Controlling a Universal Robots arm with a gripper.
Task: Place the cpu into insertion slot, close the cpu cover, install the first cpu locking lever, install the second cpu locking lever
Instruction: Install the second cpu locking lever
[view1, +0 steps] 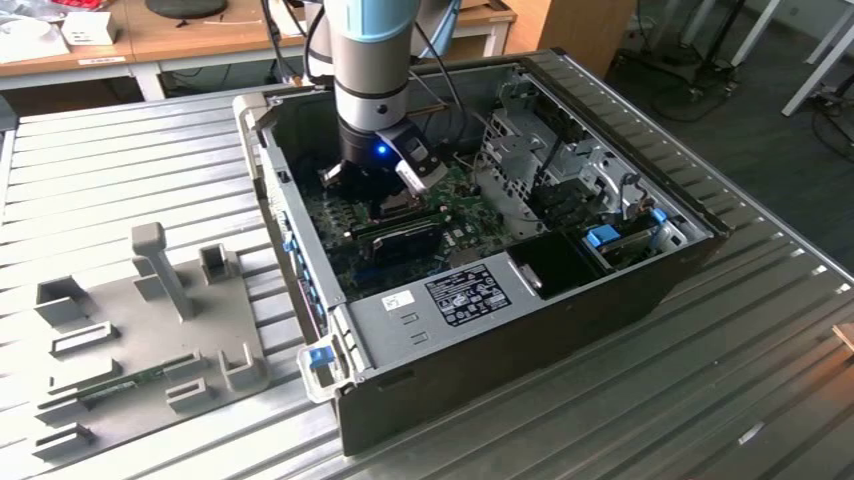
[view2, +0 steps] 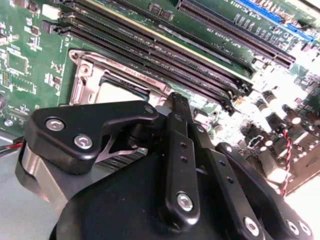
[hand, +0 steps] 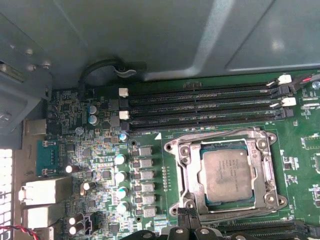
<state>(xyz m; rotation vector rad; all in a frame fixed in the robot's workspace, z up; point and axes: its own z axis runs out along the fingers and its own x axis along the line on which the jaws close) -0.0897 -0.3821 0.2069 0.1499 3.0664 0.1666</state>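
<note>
The gripper (view2: 172, 107) hangs low inside the open computer case (view1: 641, 290), its black fingers (view2: 180, 150) drawn narrow together with nothing between them, tips right at the edge of the insertion slot (hand: 225, 172). In the first wrist view the cpu (hand: 228, 175) already sits in the slot, pale face up, and it looks squarely lined up with the dark square around it. The silvery frame around the chip may be the cpu cover (hand: 181, 170); whether it is pressed fully flat, or whether either locking lever is latched, I cannot tell from here.

Beyond the slot run the long black memory slots (hand: 200, 107), just beside its rim, on the green circuit board (hand: 100, 165). The case lies on its side on a ribbed metal tabletop (view1: 120, 170), with a grey parts fixture (view1: 147, 340) well off toward the exterior view's left.

The worry, as I judge it: if the chip is skewed after all, pressing the cover down could bend the socket's contacts. A slipping fingertip could also strike the nearby memory slots.
</note>
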